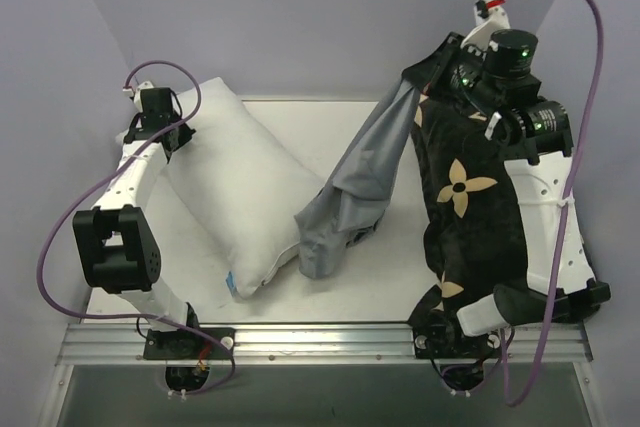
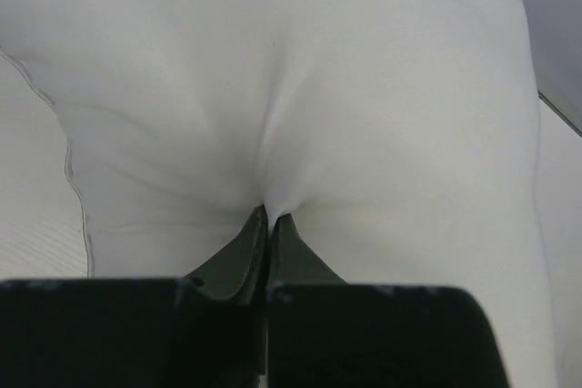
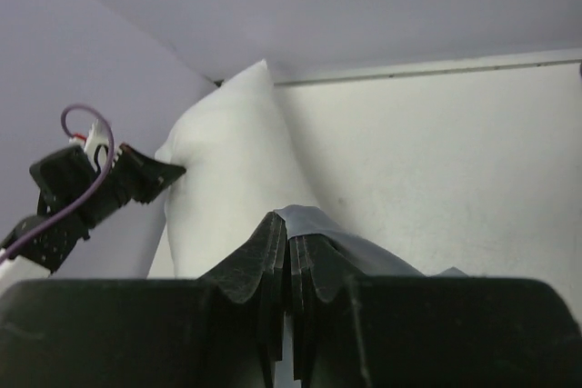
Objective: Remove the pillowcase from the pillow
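The white desk point(image 1: 320, 132) carries the white pillow point(image 1: 235, 187), lying diagonally at left. A black flowered cushion point(image 1: 470, 197) leans on the right arm. Between these 2 the blue-grey pillowcase point(image 1: 355, 182) hangs, its lower end beside the pillow's corner. The left tool point(image 2: 269, 217) pinches pillow fabric; the right tool point(image 3: 289, 235) is clamped on the pillowcase's top.

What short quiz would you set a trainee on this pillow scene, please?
1. True or false: the left gripper is shut on the pillow.
2. What does the right gripper hold? A) the pillowcase B) the pillow C) nothing
3. Fill in: the black flowered cushion lies against the ___ arm.
Key: 1 true; 2 A; 3 right.
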Robot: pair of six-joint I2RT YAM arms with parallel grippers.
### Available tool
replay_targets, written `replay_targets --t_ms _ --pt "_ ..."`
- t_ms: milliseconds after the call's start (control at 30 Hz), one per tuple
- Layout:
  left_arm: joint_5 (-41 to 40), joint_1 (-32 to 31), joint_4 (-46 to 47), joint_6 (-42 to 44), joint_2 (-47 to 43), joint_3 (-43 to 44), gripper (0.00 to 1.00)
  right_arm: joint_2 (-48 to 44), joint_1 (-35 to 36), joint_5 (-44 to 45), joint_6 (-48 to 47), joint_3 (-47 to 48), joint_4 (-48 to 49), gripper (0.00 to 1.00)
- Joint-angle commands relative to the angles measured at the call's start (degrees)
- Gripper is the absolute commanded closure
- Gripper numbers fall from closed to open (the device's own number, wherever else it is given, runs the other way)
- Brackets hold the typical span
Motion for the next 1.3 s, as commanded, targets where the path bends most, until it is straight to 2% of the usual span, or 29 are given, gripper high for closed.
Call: replay_targets --t_ms 0,200,300,433,533,567,667,700,800,833,867,900,967,1000,1100,1133,1167,1200,1233,1267 --pt "1.30 -0.85 -2.13 0.60 -2.20 -0.86 1.00 1.54 -4.54 -5.79 2.93 5.96 3.73 1.00" --pt "1.56 -0.68 -2.65 1.92 -2.03 -0.16 1.00 3.66 -6.66 -3.68 3.19 7.64 3.82 1.00" --pt "2.35 -0.68 -2.83 2.01 -2.20 0.45 1.00 4.80 -4.21 -3.60 2.32 6.25 3.73 1.00" --pt "4.72 -0.68 -2.92 1.57 -2.82 1.25 1.00 2.27 1.77 3.51 -1.89 -3.23 3.82 1.00" --pt "5.95 -0.85 -3.01 1.40 -4.22 1.16 1.00 -1.68 4.68 9.14 -1.56 -15.35 6.19 1.00" --pt "6.30 -0.94 -3.01 1.40 -4.84 1.16 0.98 -3.01 4.77 9.76 0.19 -22.52 6.80 1.00" --pt "7.35 -1.20 -3.01 1.66 -7.38 0.37 0.88 -8.46 4.77 12.22 2.65 -34.24 11.19 1.00" --pt "7.36 -1.81 -3.09 1.92 -8.87 0.19 0.86 -9.78 4.86 11.96 3.10 -42.20 14.33 1.00" --pt "7.45 -2.87 -3.01 3.06 -11.94 -0.60 0.72 -13.30 5.47 11.79 5.38 -54.26 19.44 0.98" --pt "7.36 -5.66 -3.18 3.41 -12.74 -1.03 0.68 -13.48 6.17 11.87 5.48 -55.97 20.07 0.93" --pt "7.01 -6.47 -3.27 3.68 -13.62 -1.47 0.58 -13.22 6.44 12.05 5.56 -57.38 20.17 0.92" --pt "6.40 -7.35 -3.44 4.64 -15.46 -1.74 0.53 -12.87 6.70 12.14 5.39 -58.44 20.17 0.91" --pt "5.43 -9.46 -3.71 5.17 -18.79 -3.32 0.41 -13.13 6.96 11.96 5.48 -60.55 19.73 0.78" --pt "5.34 -10.16 -3.71 6.13 -19.86 -3.93 0.39 -14.43 7.14 11.96 5.39 -61.08 19.38 0.65" --pt "2.53 -13.24 -5.72 8.94 -24.24 -5.17 0.33 -18.21 7.58 12.58 5.04 -60.30 16.92 0.45" --pt "2.79 -13.94 -5.73 9.30 -25.66 -5.69 0.32 -19.10 7.58 12.75 4.86 -59.25 16.13 0.35" --pt "3.31 -15.60 -5.90 9.91 -26.98 -6.57 0.29 -20.06 7.58 12.67 4.69 -58.63 14.73 0.31" --pt "3.32 -16.84 -6.43 11.31 -28.90 -6.75 0.15 -21.64 7.67 12.40 4.51 -58.02 14.20 0.27" --pt "3.32 -18.24 -7.13 12.02 -29.88 -7.01 0.14 -22.35 7.67 12.14 3.99 -56.79 13.76 0.00" --pt "3.23 -21.47 -7.40 12.46 -30.76 -7.45 0.14 -22.88 7.67 11.96 3.81 -56.17 12.88 0.00"
